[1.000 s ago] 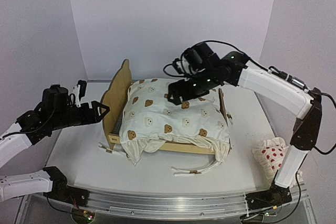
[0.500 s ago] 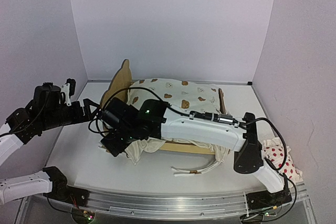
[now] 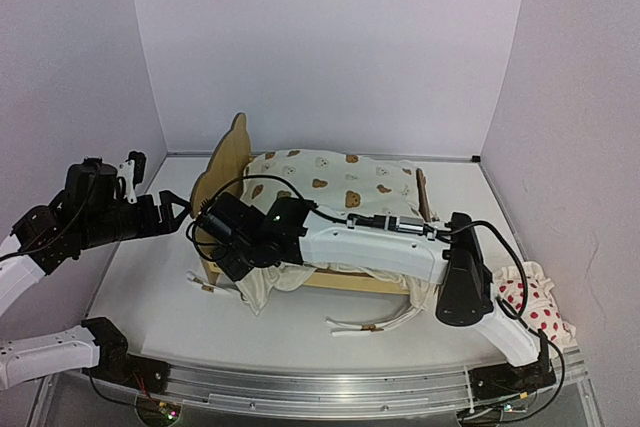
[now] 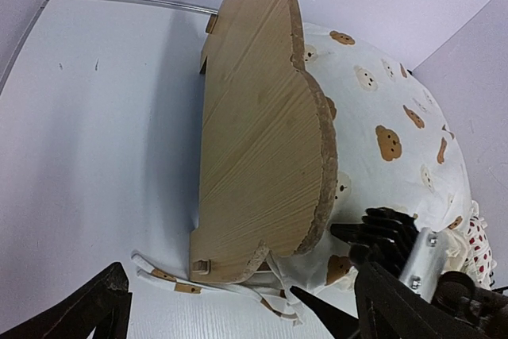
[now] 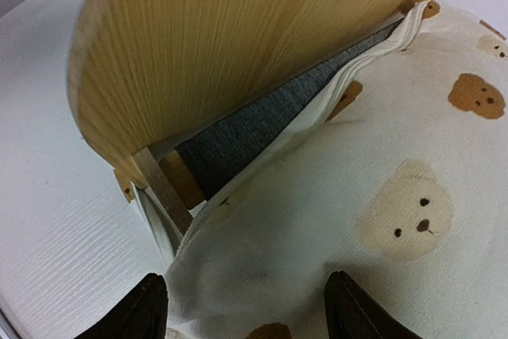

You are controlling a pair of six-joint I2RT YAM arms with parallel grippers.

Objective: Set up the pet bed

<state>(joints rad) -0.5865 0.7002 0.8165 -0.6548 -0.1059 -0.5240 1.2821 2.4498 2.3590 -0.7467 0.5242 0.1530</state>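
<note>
The pet bed (image 3: 225,159) stands mid-table, its plywood headboard (image 4: 262,117) on the left. Its grey felt base (image 5: 262,125) shows only as a strip by the headboard. The cream bear-print cushion (image 3: 340,185) lies on it, bulging over the near rail. My right gripper (image 3: 222,259) reaches across to the cushion's near-left corner. In the right wrist view its gripper (image 5: 250,311) is open, its fingers straddling cushion fabric (image 5: 381,196). My left gripper (image 3: 183,212) hovers open left of the headboard, nothing between its fingers (image 4: 103,307).
White ties with brown tabs (image 4: 182,283) trail on the table by the headboard's near foot, and more ties (image 3: 370,325) lie in front of the bed. A white red-dotted pillow (image 3: 535,297) sits at the right edge behind my right arm.
My right arm has swung from the cushion's far side to its near-left corner by the headboard, its jaws narrowing. The left gripper has drawn back slightly and opened wider.
</note>
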